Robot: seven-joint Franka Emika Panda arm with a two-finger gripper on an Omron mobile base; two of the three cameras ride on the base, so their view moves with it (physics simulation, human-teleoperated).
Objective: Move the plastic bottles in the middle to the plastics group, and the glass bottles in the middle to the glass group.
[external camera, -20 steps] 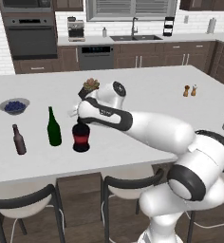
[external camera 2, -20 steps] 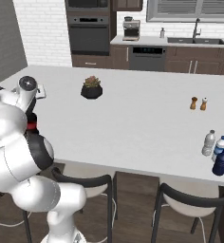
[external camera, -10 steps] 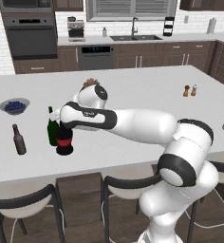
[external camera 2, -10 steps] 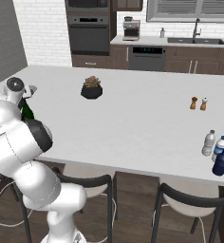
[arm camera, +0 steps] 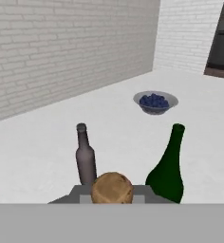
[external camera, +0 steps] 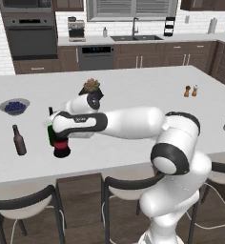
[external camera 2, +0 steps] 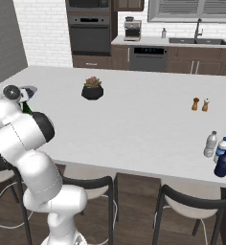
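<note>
The gripper (external camera: 62, 136) is clamped on the red-labelled glass bottle (external camera: 62, 147) (cork top nearest the hand camera), which has travelled left since a second ago and now stands on the counter (external camera: 133, 95) just beside the green bottle (arm camera: 168, 168), brown bottle (arm camera: 85, 156) near. Release remains; the plastics look already grouped.

a home kitchen: wall oven (external camera: 31, 40), sink (external camera: 136, 37), island counter (external camera: 133, 90), stools (external camera 2: 88, 191).
</note>
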